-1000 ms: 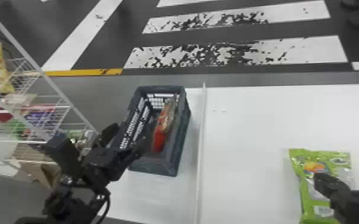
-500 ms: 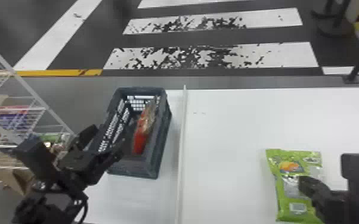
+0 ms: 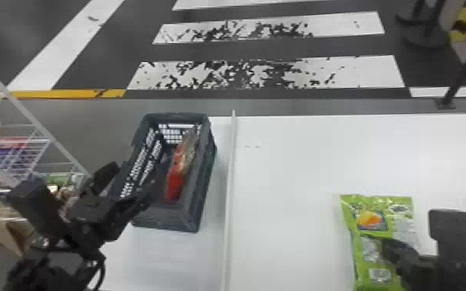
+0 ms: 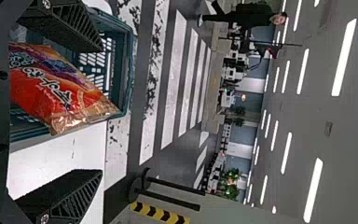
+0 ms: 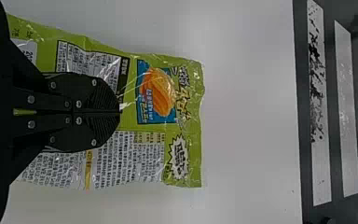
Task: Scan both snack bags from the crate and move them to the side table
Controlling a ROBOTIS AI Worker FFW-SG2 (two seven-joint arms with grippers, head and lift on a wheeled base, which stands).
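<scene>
My left gripper stands open at the near left side of the dark crate, which holds a red snack bag leaning along its right wall. From the wrist, the same left gripper has its fingers wide apart, and the red bag lies beyond them with nothing gripped. A green snack bag lies flat on the white table at the right, with my right gripper over it. Up close the right gripper is shut above the green bag, not gripping it.
A thin white raised strip runs along the table between crate and green bag. Wire shelves with goods stand at the left, close to the left arm. A dark post rises beyond the table's far right.
The head view has turned, so crate, bags and both arms appear farther left. Against the bag, the right gripper has shifted slightly; the left keeps about its place beside the crate.
</scene>
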